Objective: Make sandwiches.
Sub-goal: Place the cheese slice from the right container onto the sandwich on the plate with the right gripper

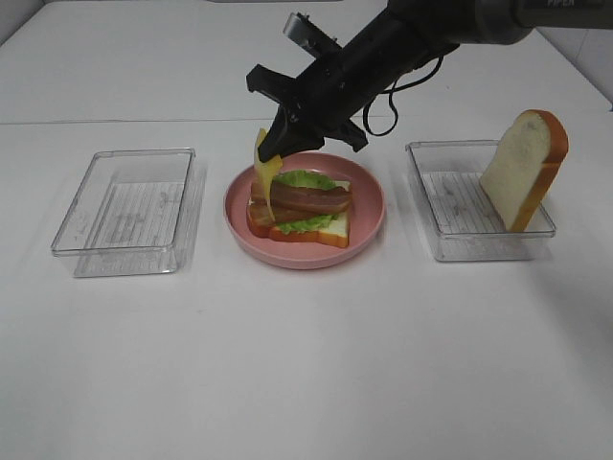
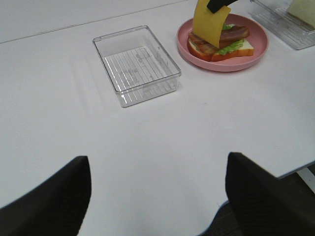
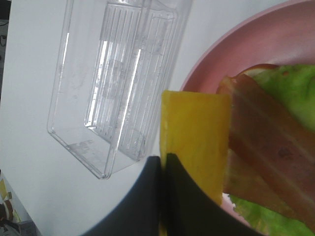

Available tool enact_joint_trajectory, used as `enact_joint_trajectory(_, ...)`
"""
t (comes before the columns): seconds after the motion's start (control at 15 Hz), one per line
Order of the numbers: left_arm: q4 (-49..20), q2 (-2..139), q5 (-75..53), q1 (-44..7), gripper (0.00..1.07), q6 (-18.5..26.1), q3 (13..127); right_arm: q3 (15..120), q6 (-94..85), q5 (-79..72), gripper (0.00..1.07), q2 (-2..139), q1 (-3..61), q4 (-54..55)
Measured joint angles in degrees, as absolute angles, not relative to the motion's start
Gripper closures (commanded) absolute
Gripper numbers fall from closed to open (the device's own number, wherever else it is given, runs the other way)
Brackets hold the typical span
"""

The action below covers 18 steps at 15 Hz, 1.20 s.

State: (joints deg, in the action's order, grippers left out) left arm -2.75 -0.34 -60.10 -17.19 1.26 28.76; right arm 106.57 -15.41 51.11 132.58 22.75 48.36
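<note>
Your right gripper (image 1: 273, 144) has its jaws closed on the cheese slice (image 1: 267, 177), pinching it by the top edge. The slice hangs down edge-on over the left side of the pink plate (image 1: 369, 225); its lower end overlaps the bacon in the high view, but you can't tell from that view whether it's touching.

On the plate: one bread slice (image 1: 326, 230) lying flat, lettuce (image 1: 305, 179) on it, bacon strips (image 1: 305, 198) across the lettuce. No top slice on the stack.

The second bread slice (image 1: 525, 168) stands on edge in the right clear tray (image 1: 450, 244), leaning against its far right corner.

The left clear tray (image 1: 124, 206) sits left of the plate, near but not touching.

Your left gripper (image 2: 157, 196) has its jaws wide apart, nothing between them, high over bare white desk (image 1: 306, 364) well short of the left tray. It's out of the high view; only the wrist camera shows its two dark fingertips (image 2: 54, 196).

The right wrist view confirms the grip: dark jaws meeting on the yellow slice, bacon and lettuce just beyond it.
</note>
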Motion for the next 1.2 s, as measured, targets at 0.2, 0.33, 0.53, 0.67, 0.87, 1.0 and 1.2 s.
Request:
enact_joint_trajectory(0.2, -2.8, -0.3, -60.1, -17.2, 0.34, 1.3, 28.8, 106.5, -13.9, 49.7, 1.07, 133.3, 22.7, 44.1)
enact_joint_trajectory(0.33, -2.8, -0.3, -60.1, -17.2, 0.34, 1.3, 28.8, 106.5, -9.0, 49.3, 1.07, 133.3, 22.7, 35.8)
enact_joint_trajectory(0.53, -2.8, -0.3, -60.1, -17.2, 0.34, 1.3, 28.8, 106.5, -3.4, 49.3, 1.07, 133.3, 22.7, 26.9)
enact_joint_trajectory(0.67, -2.8, -0.3, -60.1, -17.2, 0.34, 1.3, 28.8, 106.5, -1.5, 49.3, 1.05, 133.3, 22.7, 23.9)
enact_joint_trajectory(0.87, -2.8, -0.3, -60.1, -17.2, 0.34, 1.3, 28.8, 106.5, -1.0, 49.2, 0.68, 133.3, 22.7, 23.1)
enact_joint_trajectory(1.0, -2.8, -0.3, -60.1, -17.2, 0.34, 1.3, 28.8, 106.5, -0.8, 49.2, 0.38, 133.3, 22.7, 23.1)
enact_joint_trajectory(1.2, -2.8, -0.3, -60.1, -17.2, 0.34, 1.3, 28.8, 106.5, -0.5, 49.2, 0.28, 132.9, 22.7, 23.1)
